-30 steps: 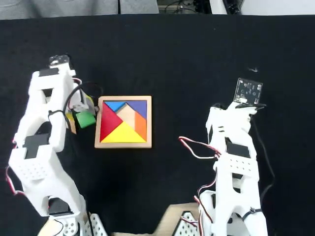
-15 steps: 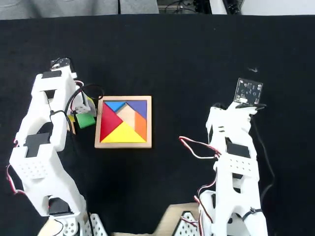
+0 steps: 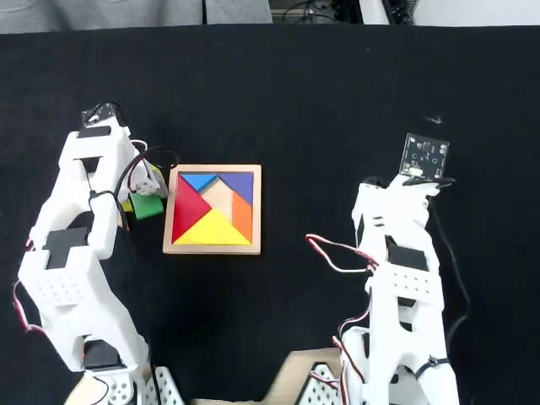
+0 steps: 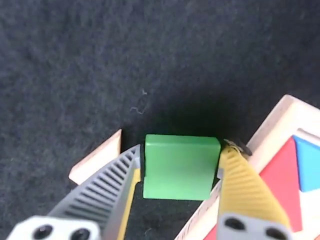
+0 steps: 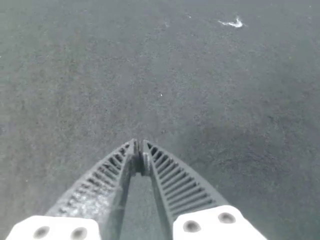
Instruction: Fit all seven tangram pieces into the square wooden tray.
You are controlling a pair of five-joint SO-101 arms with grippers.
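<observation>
The square wooden tray (image 3: 213,249) lies left of the table's middle. It holds blue (image 3: 195,180), purple (image 3: 241,183), red (image 3: 186,209), yellow (image 3: 214,229) and orange (image 3: 242,217) pieces, with bare wood (image 3: 218,197) showing among them. My left gripper (image 4: 182,150) is part open around a green square piece (image 4: 180,167), which sits just outside the tray's left rim (image 4: 280,115); the high view shows that green square (image 3: 148,206) too. A pale wooden piece (image 4: 96,161) lies beside one finger. My right gripper (image 5: 139,150) is shut on nothing, low over bare black cloth.
The right arm (image 3: 401,253) stands at the right, far from the tray. Black cloth (image 3: 321,101) covers the whole table. A tan board (image 3: 287,371) pokes in at the front edge between the two arm bases.
The left arm has shifted slightly, with the green square still lying beside the tray's left rim. The right arm has not moved.
</observation>
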